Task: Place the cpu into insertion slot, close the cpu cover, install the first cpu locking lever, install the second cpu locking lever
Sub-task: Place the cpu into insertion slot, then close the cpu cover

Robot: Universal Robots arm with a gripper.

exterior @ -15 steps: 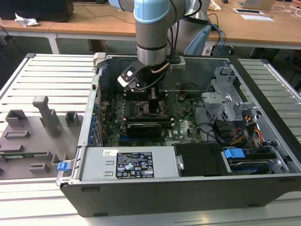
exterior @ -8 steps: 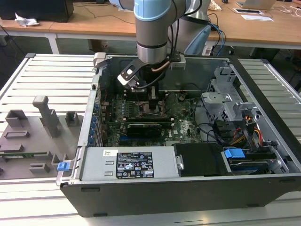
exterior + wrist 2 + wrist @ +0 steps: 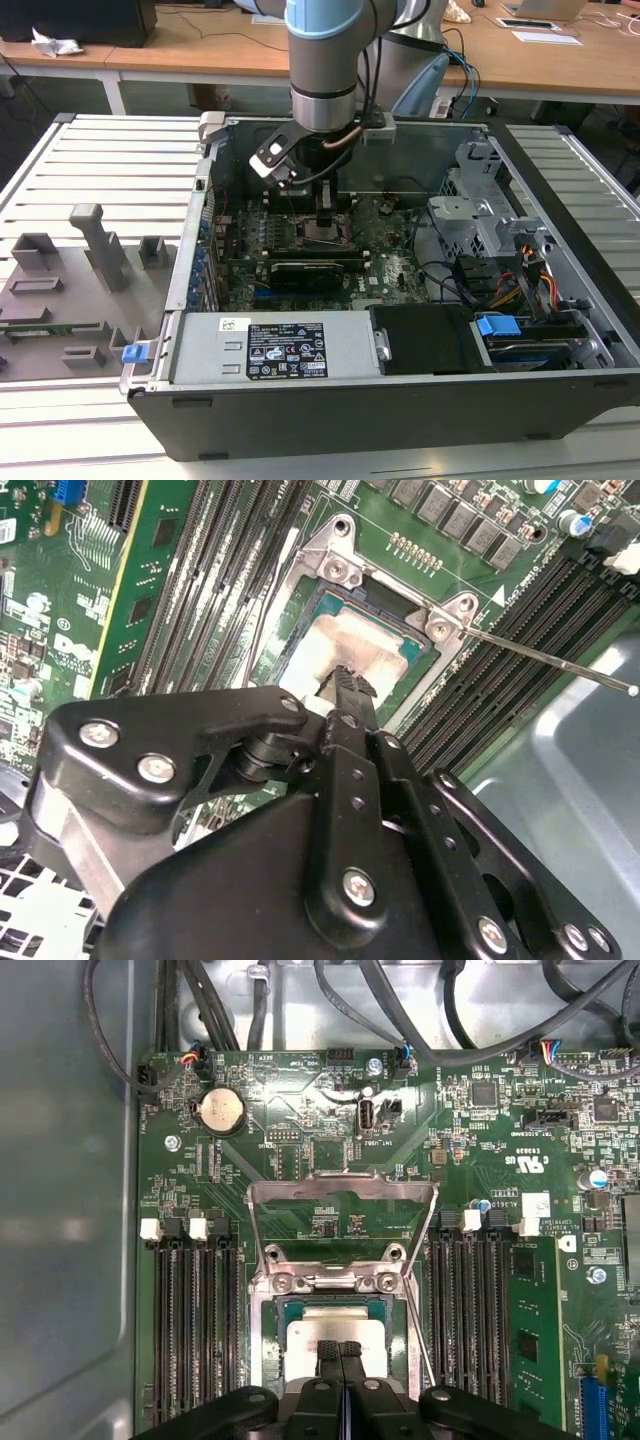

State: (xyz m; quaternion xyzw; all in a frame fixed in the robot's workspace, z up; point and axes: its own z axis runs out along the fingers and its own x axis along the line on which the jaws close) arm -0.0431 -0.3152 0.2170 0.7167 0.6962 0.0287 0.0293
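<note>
- Your gripper [image 3: 328, 215] reaches down from the arm into the open computer case [image 3: 560, 395], over the middle of the green motherboard [image 3: 395, 262]
- In both wrist views you see its two black fingertips [image 3: 328, 1352] pressed together, so the hand is clenched with nothing between them
- The cpu [image 3: 306, 1345] lies directly under those fingertips, flat in the insertion slot [image 3: 330, 1285] with its pale metal top facing up
- In the second wrist view the tip of the hand sits at the near edge of the cpu [image 3: 365, 645]; you cannot tell whether it touches the metal or hangs just above it
- The cpu cover [image 3: 343, 1188] is swung open on the far side of the slot from the hand, and the board shows through its large square cut-out
- Two screws fix the hinge bracket [image 3: 330, 1278], which lies between the cover and the cpu, just beyond the fingertips
- A thin metal locking lever [image 3: 550, 660] runs out from one corner of the slot, slanting over the memory slots [image 3: 470, 1320] to one side of the hand and not latched down
- More memory slots [image 3: 190, 1330] flank the hand on its other side
- A round coin battery [image 3: 219, 1110] sits well beyond the open cover, near the board's far edge
</note>
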